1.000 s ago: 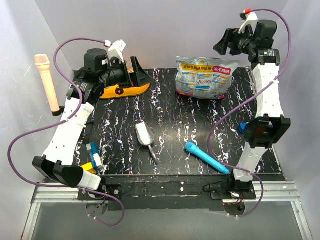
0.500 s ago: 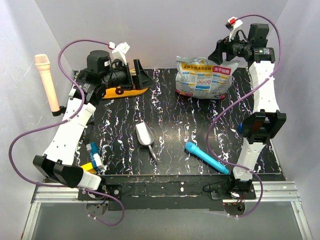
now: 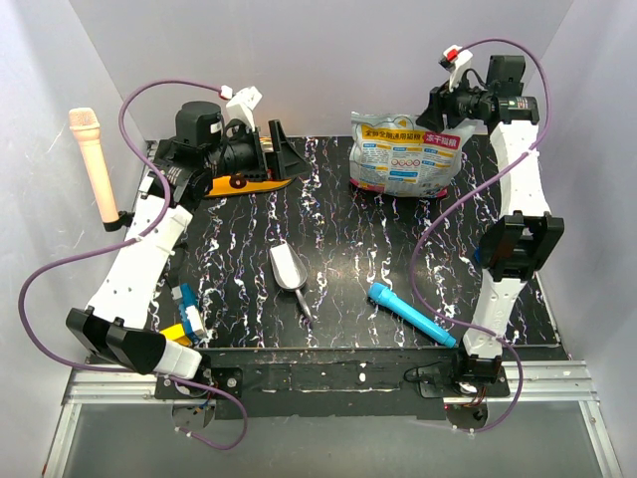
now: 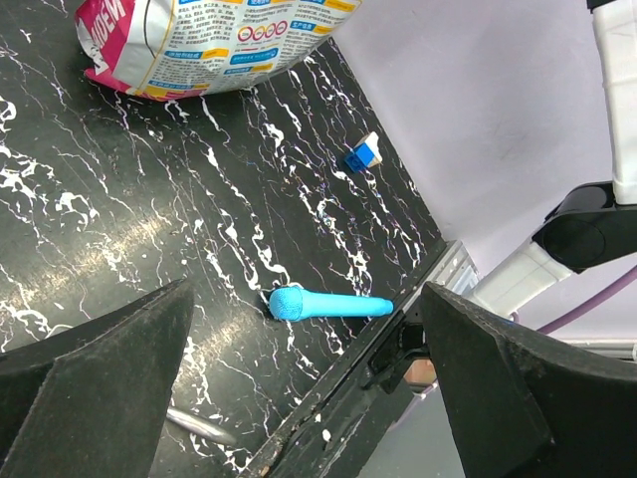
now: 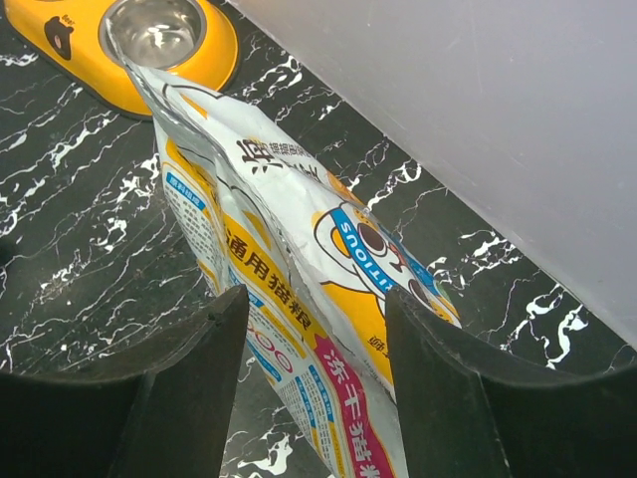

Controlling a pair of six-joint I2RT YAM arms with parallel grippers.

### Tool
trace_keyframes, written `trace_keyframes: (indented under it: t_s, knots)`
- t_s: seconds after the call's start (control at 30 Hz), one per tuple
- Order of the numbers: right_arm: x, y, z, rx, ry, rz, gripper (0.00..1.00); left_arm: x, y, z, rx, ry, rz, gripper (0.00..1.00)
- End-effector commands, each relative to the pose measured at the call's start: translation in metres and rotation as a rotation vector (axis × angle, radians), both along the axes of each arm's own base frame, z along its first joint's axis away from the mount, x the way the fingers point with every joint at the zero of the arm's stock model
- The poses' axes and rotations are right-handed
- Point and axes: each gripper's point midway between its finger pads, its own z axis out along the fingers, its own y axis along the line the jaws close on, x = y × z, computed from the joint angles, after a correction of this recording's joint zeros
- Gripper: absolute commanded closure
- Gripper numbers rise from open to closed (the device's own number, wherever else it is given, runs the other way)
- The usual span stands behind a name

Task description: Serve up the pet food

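Right end effector [image 5: 317, 299] first: its fingers stand wide apart with the crimped top edge of the printed pouch [image 5: 299, 249] running up between them. Nothing is pinched yet, and whether a pad is brushing the foil I can't tell. Over the last second that arm has turned and come down towards the pouch's upper right corner, so this reads to me as the line-up for a grab. The pouch sits propped at the back of the table [image 3: 348, 239], and I can't tell whether its top is open. No pet food shows anywhere; my judgement is that all of it is inside the pouch. Beyond the pouch, the wrist view catches the orange double bowl [image 5: 221, 62], with one steel cup [image 5: 154, 30] bare and shiny. Across the way, the left end effector [image 3: 289, 149] hangs wide and empty just off the bowl's right end, having drifted a little to the right. It faces across the table toward the pouch, perhaps as a second grip for holding or tearing. The grey scoop [image 3: 289, 269] lies mid-table, well apart from both arms. Serving has hardly begun: the pouch needs gripping and opening, then kibble has to reach a cup.
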Motion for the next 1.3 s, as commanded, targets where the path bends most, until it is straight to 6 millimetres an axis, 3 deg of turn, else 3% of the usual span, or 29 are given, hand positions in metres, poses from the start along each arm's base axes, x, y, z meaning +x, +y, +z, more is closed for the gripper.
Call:
trace_keyframes:
  t_s: [0.0, 0.17, 0.47, 0.73, 0.77, 0.9, 1.1, 1.23, 1.27]
  knots:
    - [0.004, 0.004, 0.003, -0.009, -0.036, 0.028, 0.37, -0.007, -0.002, 0.005, -0.006, -0.021, -0.028, 0.03]
    - [0.006, 0.004, -0.006, -0.011, -0.025, 0.04, 0.38, -0.005, -0.002, 0.003, 0.0, -0.022, -0.029, 0.02]
    - [0.009, 0.009, -0.017, -0.037, -0.03, 0.065, 0.55, 0.0, -0.004, 0.0, 0.008, -0.018, -0.028, 0.02]
    - [0.014, 0.004, -0.031, -0.08, -0.025, 0.057, 0.54, 0.005, -0.006, -0.005, 0.017, -0.014, -0.032, 0.02]
    - [0.012, 0.018, -0.032, -0.081, -0.026, 0.08, 0.54, 0.005, -0.006, -0.005, 0.017, -0.016, -0.033, 0.02]
    - [0.014, 0.02, -0.036, -0.097, -0.033, 0.088, 0.57, 0.006, -0.006, -0.007, 0.023, -0.014, -0.03, 0.02]
    - [0.015, 0.023, -0.037, -0.138, -0.05, 0.086, 0.72, 0.01, -0.005, -0.008, 0.03, -0.018, -0.022, 0.02]
    - [0.014, 0.025, -0.038, -0.172, -0.056, 0.067, 0.98, 0.011, -0.005, -0.008, 0.034, -0.024, -0.021, 0.02]
    - [0.013, 0.025, -0.038, -0.188, -0.056, 0.056, 0.99, 0.011, -0.005, -0.006, 0.034, -0.03, -0.018, 0.02]
